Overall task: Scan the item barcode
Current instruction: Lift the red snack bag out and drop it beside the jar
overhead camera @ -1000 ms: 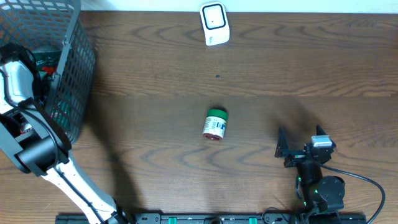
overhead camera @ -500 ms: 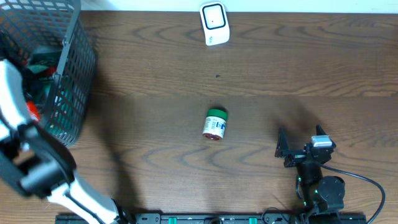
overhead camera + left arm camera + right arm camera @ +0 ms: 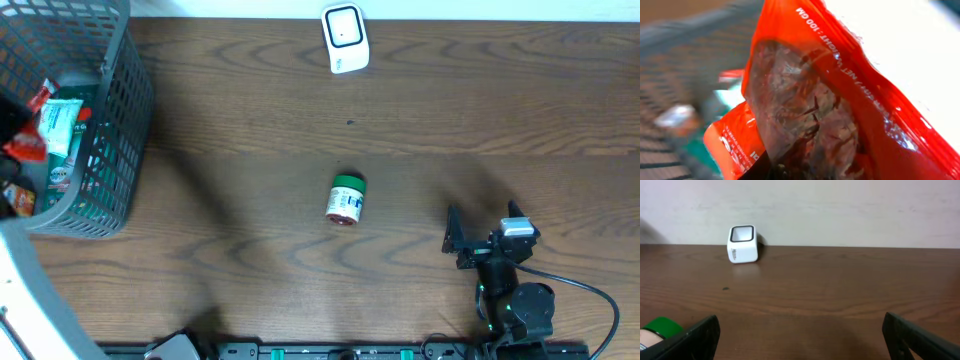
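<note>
Red pouch [image 3: 815, 100]: clamped in left end effector [image 3: 12, 165] above basket [image 3: 115, 130], for carrying to scanner [image 3: 345, 38]. Right end effector [image 3: 800, 332]: spread, parked.

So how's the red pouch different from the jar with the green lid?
The pouch is red, flat and crinkly; the jar is round with a green lid. The pouch is lifted over the basket; the jar lies sideways on the table. Both carry print.
</note>
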Robot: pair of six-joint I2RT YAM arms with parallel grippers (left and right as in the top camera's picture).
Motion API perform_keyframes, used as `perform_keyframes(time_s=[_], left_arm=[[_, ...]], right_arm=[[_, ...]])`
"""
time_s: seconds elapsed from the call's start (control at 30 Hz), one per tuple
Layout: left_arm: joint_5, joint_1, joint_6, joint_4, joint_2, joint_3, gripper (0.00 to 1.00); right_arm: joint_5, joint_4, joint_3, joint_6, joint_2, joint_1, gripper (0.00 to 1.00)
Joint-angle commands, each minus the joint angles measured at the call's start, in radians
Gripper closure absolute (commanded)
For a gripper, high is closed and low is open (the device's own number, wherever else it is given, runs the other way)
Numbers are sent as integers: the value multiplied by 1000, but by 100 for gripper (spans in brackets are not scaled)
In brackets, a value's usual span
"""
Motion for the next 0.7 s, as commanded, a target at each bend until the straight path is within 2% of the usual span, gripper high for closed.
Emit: perform_keyframes(time_s=[0.0,0.1,0.2,0.4,0.67], left_arm=[[418,-31,-5,-21,-9,16,93],[538,-93,21,-58,7,7,93],[594,-186,63,-91,37,-15,93],[602,-397,158,-168,153,-46,93],[633,-600,182,-163,393,-96,92]], right_arm=[[2,-4,-1,-9,-5,-4,1],[2,-4,-1,-8,-5,-4,1],[2,-4,-1,-8,-5,-4,1],[2,-4,-1,-8,-5,-4,1],[2,-4,-1,-8,-5,-4,1]])
